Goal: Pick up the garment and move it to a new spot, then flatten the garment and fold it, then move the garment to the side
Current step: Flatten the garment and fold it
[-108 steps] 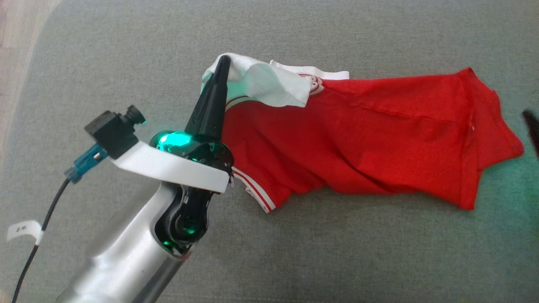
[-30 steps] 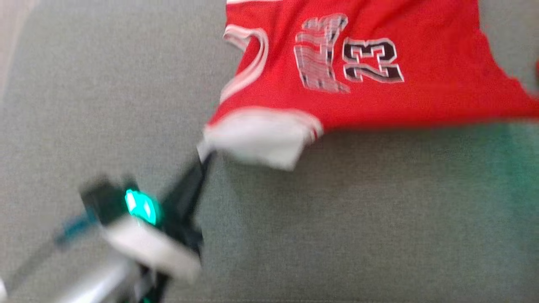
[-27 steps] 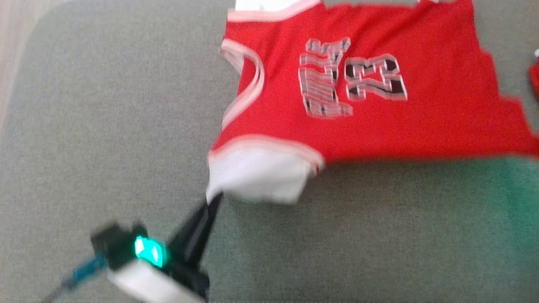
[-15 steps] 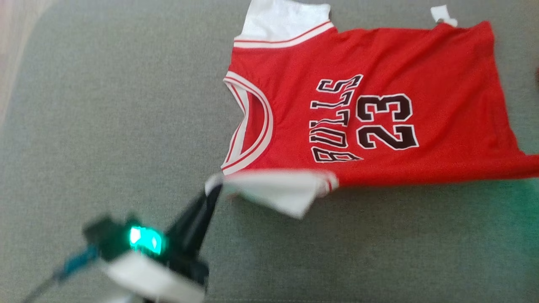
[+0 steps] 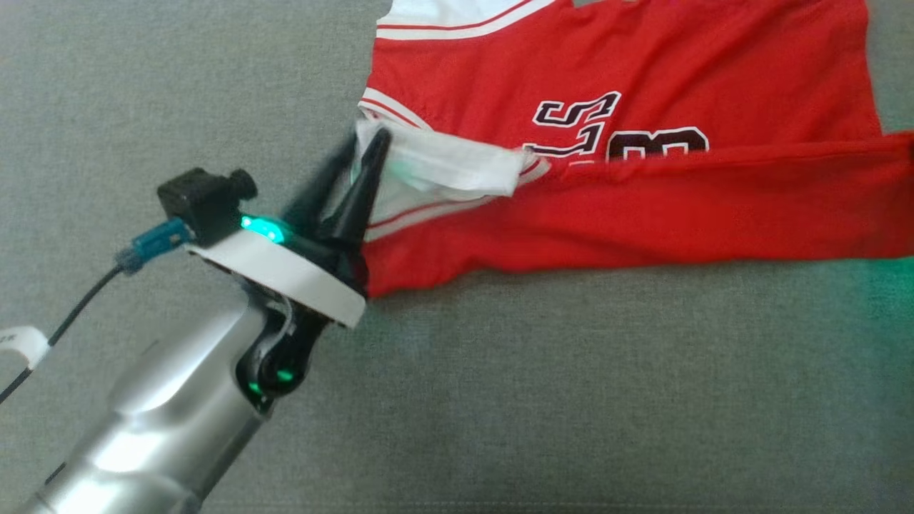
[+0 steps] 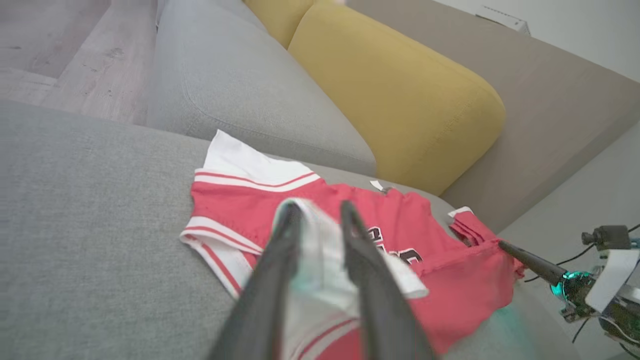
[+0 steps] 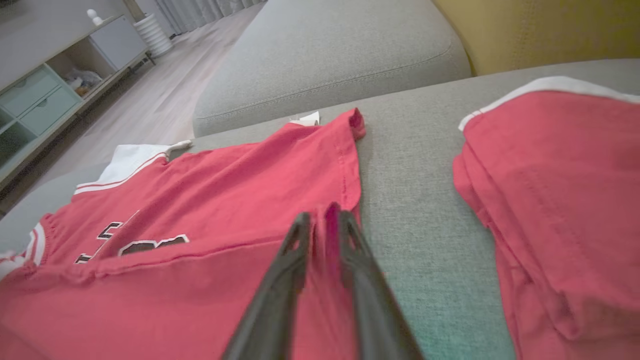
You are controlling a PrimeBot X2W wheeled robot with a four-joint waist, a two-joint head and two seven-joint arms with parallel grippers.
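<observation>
One red jersey (image 5: pixel 678 207) lies on the grey sofa seat (image 5: pixel 500 400), its near long edge doubled over so that the fold covers part of the black lettering (image 5: pixel 575 114). Two hands are at it, one at each end. The left hand (image 5: pixel 366 139) is at the jersey's collar end, its two fingers apart with the white sleeve (image 5: pixel 457 168) lying between them (the cloth looks slack). The right hand (image 7: pixel 324 216) is at the jersey's hem end, fingers a little apart with a ridge of red hem between them; whether they pinch it I cannot tell. A second red garment (image 7: pixel 550 190), lying in layers, sits just beyond the jersey's hem, apart from it. One large yellow cushion (image 6: pixel 400 95) stands behind the jersey.
</observation>
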